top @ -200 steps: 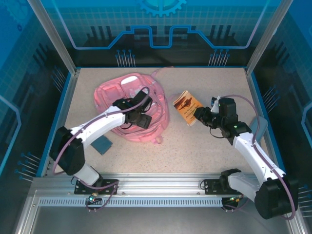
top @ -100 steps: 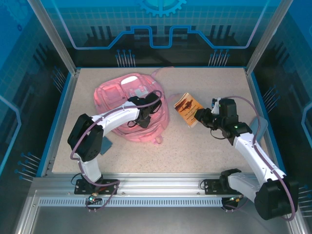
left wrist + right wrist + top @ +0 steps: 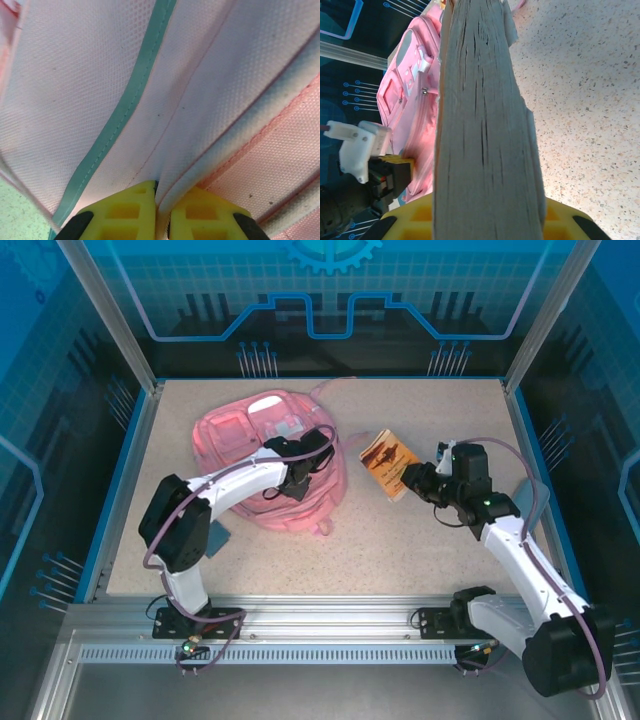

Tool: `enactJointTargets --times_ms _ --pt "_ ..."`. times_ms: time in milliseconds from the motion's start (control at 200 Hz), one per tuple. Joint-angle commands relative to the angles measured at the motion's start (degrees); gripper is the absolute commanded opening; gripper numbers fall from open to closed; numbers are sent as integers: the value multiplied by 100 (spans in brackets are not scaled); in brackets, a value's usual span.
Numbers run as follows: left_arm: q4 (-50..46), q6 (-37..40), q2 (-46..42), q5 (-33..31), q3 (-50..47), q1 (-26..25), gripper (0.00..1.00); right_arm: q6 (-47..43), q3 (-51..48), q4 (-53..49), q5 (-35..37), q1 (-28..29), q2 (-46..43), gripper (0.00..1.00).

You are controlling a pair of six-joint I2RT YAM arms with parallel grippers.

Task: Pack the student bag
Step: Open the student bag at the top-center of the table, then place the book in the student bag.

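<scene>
The student bag [image 3: 250,440], pink and soft, lies flat at the back left of the table. My left gripper [image 3: 298,478] rests on its right half. In the left wrist view the yellow fingers [image 3: 125,210] pinch a pale fold of the bag's fabric [image 3: 210,75], so the left gripper [image 3: 161,200] is shut on it. My right gripper [image 3: 413,480] holds an orange-covered book [image 3: 388,462] just right of the bag. The book's grey page edge [image 3: 485,125] stands between the right gripper's [image 3: 487,222] yellow fingers, and the bag [image 3: 410,95] lies beyond on the left.
A dark blue booklet [image 3: 215,537] lies on the speckled table [image 3: 400,550] near the bag's front left corner, partly under my left arm. Blue side walls [image 3: 128,460] bound the table. Open table surface lies in front of the bag and around the right arm.
My left gripper has stayed at nearly the same spot on the bag and closed on a fold of fabric. The right gripper and book have barely moved.
</scene>
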Motion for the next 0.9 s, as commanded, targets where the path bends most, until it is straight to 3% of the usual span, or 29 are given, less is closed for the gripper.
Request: enactJointTargets --times_ms 0,220,465,715,895 --pt "310 -207 -854 -604 53 14 9 -160 92 -10 67 -86 -134 16" --pt "1424 -126 -2049 -810 -232 80 9 -71 -56 260 -364 -77 -76 15" --pt "2081 -234 -2314 -113 -3 293 9 65 -80 777 -1299 68 113 15" --pt "2250 -462 -2127 653 296 289 7 616 -118 1755 -1457 959 825 16" --pt "2294 -551 -2171 798 298 288 7 994 148 2588 -912 1662 1599 16"
